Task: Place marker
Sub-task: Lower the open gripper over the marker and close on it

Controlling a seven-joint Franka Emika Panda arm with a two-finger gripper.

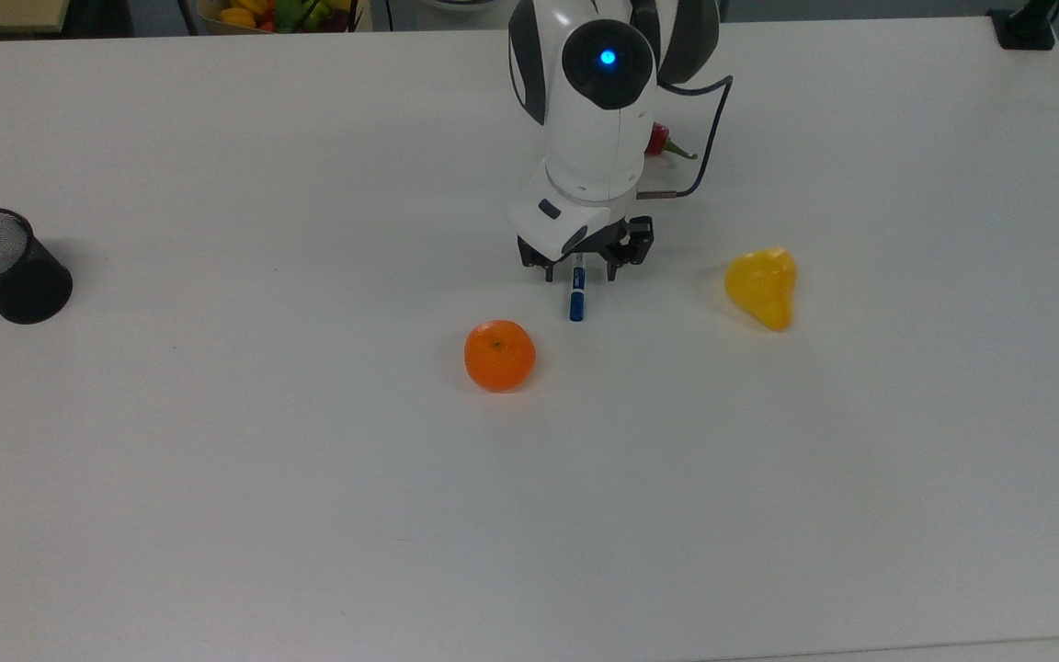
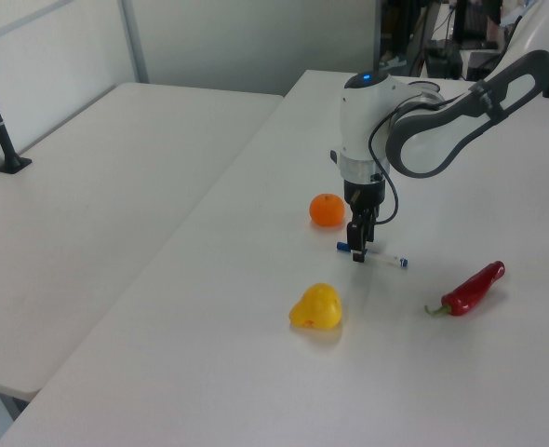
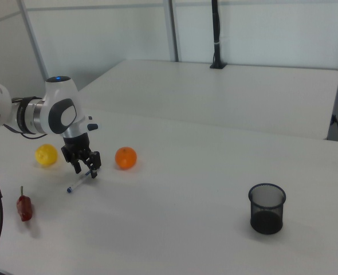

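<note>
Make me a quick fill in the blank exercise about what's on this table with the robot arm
1. The claw is lowered over the slim white marker with the ____ cap.
2. In the top view, the round orange fruit lies to the marker's ____.
3. The black mesh cup stands near the top view's ____ edge of the white table.
4. The red chili pepper lies ____ the yellow pear-shaped fruit.

Missing words: blue; left; left; apart from
</note>
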